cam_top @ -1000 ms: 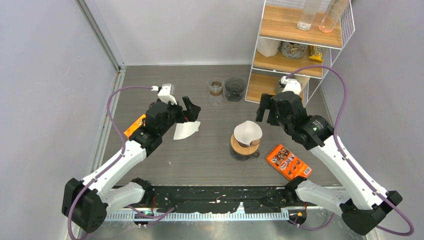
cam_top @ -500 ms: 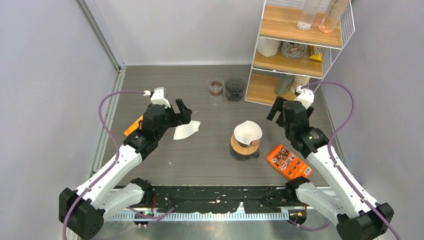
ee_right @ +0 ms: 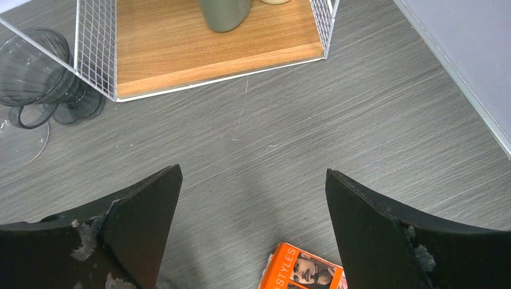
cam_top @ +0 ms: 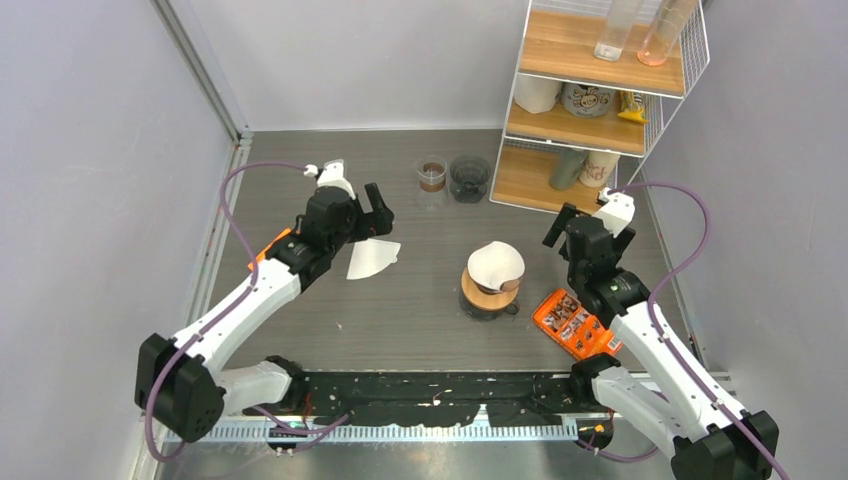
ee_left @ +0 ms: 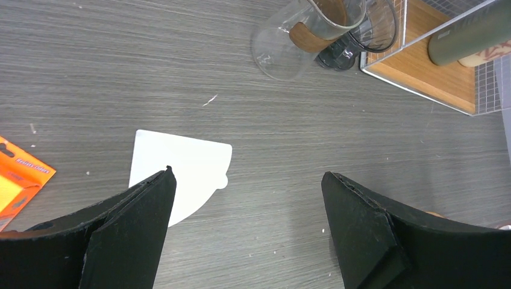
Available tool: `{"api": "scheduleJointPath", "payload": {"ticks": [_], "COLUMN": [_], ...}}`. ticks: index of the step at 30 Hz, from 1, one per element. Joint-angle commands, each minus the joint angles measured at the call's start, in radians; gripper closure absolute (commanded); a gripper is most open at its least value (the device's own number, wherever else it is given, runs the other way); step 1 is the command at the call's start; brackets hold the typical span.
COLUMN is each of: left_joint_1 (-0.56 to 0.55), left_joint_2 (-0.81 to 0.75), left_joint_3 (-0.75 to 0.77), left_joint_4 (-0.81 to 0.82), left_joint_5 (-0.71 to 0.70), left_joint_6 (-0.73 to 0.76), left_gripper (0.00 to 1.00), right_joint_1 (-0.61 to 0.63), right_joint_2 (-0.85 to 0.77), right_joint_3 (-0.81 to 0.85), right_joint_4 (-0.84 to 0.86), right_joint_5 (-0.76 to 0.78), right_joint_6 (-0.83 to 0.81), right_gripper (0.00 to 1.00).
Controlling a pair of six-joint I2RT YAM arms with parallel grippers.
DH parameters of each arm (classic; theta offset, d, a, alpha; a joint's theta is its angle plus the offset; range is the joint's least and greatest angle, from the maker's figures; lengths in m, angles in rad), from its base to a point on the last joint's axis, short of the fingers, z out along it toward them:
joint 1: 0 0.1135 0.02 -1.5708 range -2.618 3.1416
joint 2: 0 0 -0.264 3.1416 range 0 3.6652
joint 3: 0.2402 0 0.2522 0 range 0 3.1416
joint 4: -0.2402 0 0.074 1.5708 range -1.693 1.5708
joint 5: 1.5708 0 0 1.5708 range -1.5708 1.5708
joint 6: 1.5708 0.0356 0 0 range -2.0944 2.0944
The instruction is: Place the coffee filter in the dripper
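While both hands hang spread and empty, the overhead view shows the coffee filter [cam_top: 496, 264] seated in the dripper [cam_top: 475, 297] mid-desk. The left hand [cam_top: 366, 218] is over a spare flat filter [cam_top: 372, 259], and the right hand [cam_top: 590, 222] is right of the dripper.
Left wrist view: spare flat filter [ee_left: 181, 161] lies flat on the desk [ee_left: 120, 72], partly under the left finger.
Right wrist view: orange packet [ee_right: 304, 272] near, wire shelf [ee_right: 211, 54] far.
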Motion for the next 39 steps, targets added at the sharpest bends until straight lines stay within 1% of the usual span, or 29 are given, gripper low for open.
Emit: {"api": "scheduleJointPath", "payload": {"ticks": [1,6,12,15,20,23,26,30,34,39], "left_joint_1": [0.004,0.006,0.006,0.006,0.006,0.006,0.006,0.001,-0.012,-0.027], "left_joint_2": [0.064,0.122,0.286,0.344,0.449,0.499,0.525,0.568,0.637,0.754], "left_joint_3": [0.081,0.118,0.286,0.342,0.445,0.497,0.510,0.512,0.536,0.629], "left_joint_4": [0.000,0.034,0.026,0.043,0.054,0.050,0.080,0.205,0.306,0.300], "left_joint_5": [0.038,0.019,0.053,0.050,0.112,0.124,0.147,0.314,0.441,0.584], "left_joint_6": [-0.007,-0.002,-0.001,0.002,-0.005,-0.010,-0.018,-0.011,0.061,0.120], "left_gripper": [0.00,0.01,0.00,0.00,0.01,0.01,0.00,0.00,0.00,0.01], "right_joint_1": [-0.007,-0.009,-0.008,-0.009,-0.009,-0.009,-0.010,-0.010,-0.010,-0.010], "right_joint_2": [-0.003,0.002,0.005,0.009,0.032,0.041,0.040,0.042,0.040,0.043], "right_joint_3": [-0.009,-0.021,-0.027,-0.031,-0.027,-0.023,-0.024,-0.025,-0.023,-0.022], "right_joint_4": [0.104,0.125,0.134,0.142,0.145,0.146,0.145,0.146,0.145,0.146], "right_joint_5": [0.010,0.001,0.006,-0.001,-0.011,-0.017,-0.020,-0.019,-0.022,-0.021], "right_joint_6": [-0.017,-0.015,-0.017,-0.020,-0.021,-0.026,-0.025,-0.026,-0.028,-0.029], "right_gripper": [0.04,0.04,0.05,0.05,0.04,0.05,0.04,0.04,0.04,0.04]}}
